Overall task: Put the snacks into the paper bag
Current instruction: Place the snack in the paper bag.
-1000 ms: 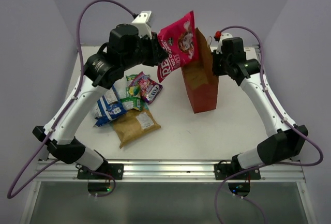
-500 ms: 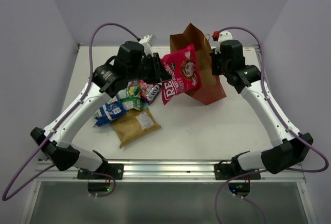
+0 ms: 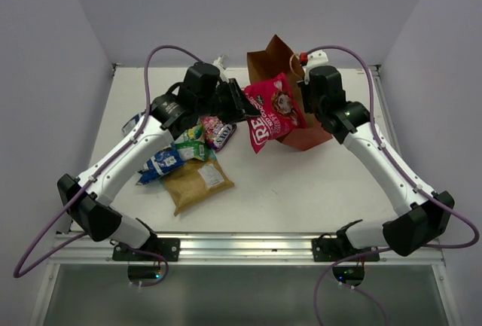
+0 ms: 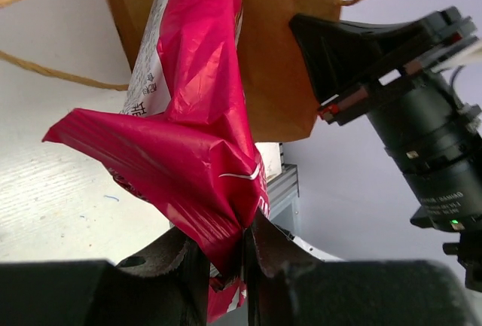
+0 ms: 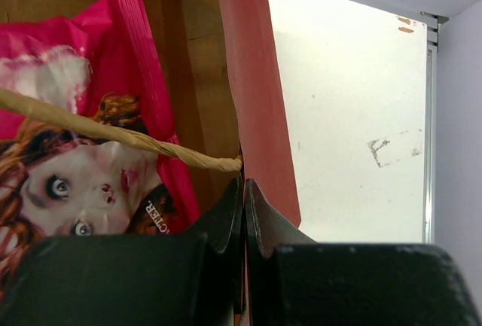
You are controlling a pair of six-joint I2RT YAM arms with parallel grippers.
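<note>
two arms are up and meeting over the far half of the desk (image 3: pixel 301 198), and i'm watching the hand-in right now. the left arm (image 3: pixel 120 156) reaches across from its side, its left jaws narrow and pinched on a crumpled corner of the pink packet (image 4: pixel 196 115), which hangs clear of the desk. from above, the pink packet (image 3: pixel 275 111) sits tilted right at the mouth of the paper bag (image 3: pixel 275 55). the right arm (image 3: pixel 384 164) comes in from the other side, its right jaws closed tight on the rim of the paper bag (image 5: pixel 252 77), just where a twine handle (image 5: pixel 113 134) meets the wall. the bag is tipped over at a slant, its mouth turned toward the left arm and its red-brown base low near the desk; i cannot tell whether that base touches. through the right wrist camera i see the packet's printed face against the brown inside, with the handle crossing in front of it, so its leading end is in the mouth. four kinds of snack lie in a heap on the left of the desk: the blue-and-white packet (image 3: pixel 160 162), the tan-brown packet (image 3: pixel 197 181) nearest me, the green packets (image 3: pixel 193 147) and the purple candy packet (image 3: pixel 219 132), all touching or overlapping, well apart from the bag.
</note>
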